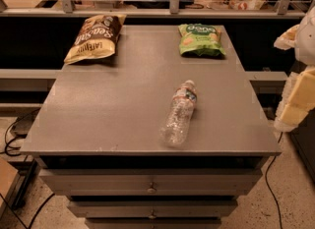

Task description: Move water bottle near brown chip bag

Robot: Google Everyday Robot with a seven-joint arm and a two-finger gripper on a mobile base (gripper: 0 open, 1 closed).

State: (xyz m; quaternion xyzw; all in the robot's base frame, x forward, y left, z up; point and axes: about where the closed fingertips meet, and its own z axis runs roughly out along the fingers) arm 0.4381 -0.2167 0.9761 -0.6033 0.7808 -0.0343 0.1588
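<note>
The water bottle [179, 112] is clear and crinkled, with a label band near its pale cap. It lies on its side on the grey table [113, 105], right of the middle, cap pointing to the far side. The brown chip bag [95, 37] lies flat at the table's far left corner, with large white lettering. My gripper [297, 102] shows as pale white and yellowish parts at the right edge of the camera view, beyond the table's right side. It is well apart from the bottle and holds nothing that I can see.
A smaller green snack bag [201, 39] lies at the far right of the table. Drawers [150, 188] sit under the tabletop. A rail and shelf [172, 13] with bags runs behind. Cables [15, 139] lie on the floor at left.
</note>
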